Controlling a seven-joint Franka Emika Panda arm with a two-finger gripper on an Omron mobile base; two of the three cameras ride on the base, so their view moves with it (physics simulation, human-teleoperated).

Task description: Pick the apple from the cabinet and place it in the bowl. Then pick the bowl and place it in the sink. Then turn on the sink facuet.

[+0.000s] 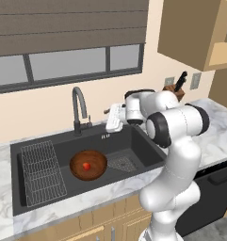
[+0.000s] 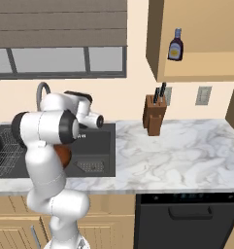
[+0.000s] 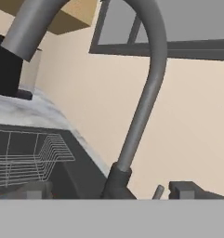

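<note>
Working left to right across your left base view: the wire rack (image 1: 42, 172) lies at the left end of the sink (image 1: 138, 141); beside it the bowl (image 1: 88, 165) sits on the basin floor with the apple (image 1: 86, 165) inside it, so you can count the first two steps as done; behind the bowl the sink facuet (image 1: 78, 109) stands at the back rim, and no water shows at its spout, so the tap is what you have left; just to its right your gripper (image 1: 113, 118) hangs over the back edge of the sink, jaws spread wide and holding nothing; in the hand view the small lever (image 3: 157, 191) sits low beside the spout's base, between the fingertips (image 3: 187, 189); further right the knife block (image 1: 175, 90) stands on the worktop (image 1: 217, 127) under the cabinet (image 1: 190, 30), which no longer matters to you
</note>
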